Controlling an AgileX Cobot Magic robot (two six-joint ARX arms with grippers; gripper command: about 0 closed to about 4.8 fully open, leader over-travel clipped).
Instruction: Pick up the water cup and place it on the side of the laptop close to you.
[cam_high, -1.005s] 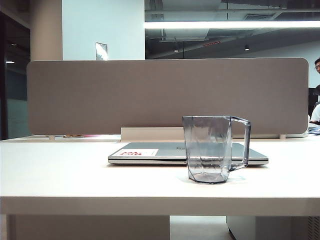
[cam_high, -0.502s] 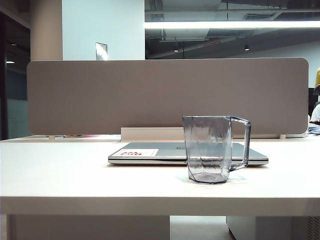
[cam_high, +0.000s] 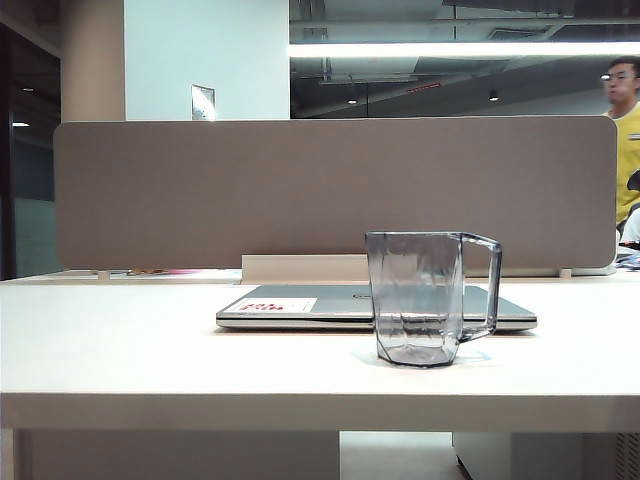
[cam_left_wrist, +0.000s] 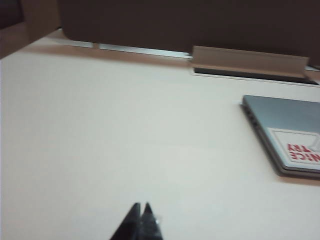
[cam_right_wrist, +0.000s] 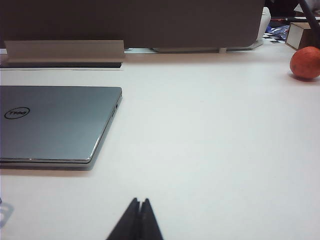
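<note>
Water cup (cam_high: 422, 298) upright near the table's (cam_high: 120, 350) front edge, just before the closed laptop (cam_high: 300, 307), already on its near side. Neither arm visible in the exterior view. Left gripper (cam_left_wrist: 141, 216) and right gripper (cam_right_wrist: 139, 212) both pinched shut, empty, hovering over bare tabletop. If re-seating is needed: open wide, approach level, clamp the body beside the handle. Legible: "Dell" logo (cam_right_wrist: 16, 113) on lid; sticker's (cam_left_wrist: 299, 149) red print reading roughly "NICE", rest unclear.

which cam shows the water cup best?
Exterior view: the whole water cup stands upright in front of the laptop, handle visible. Left wrist view shows none of it; right wrist view at most a clear sliver at the frame edge.
</note>
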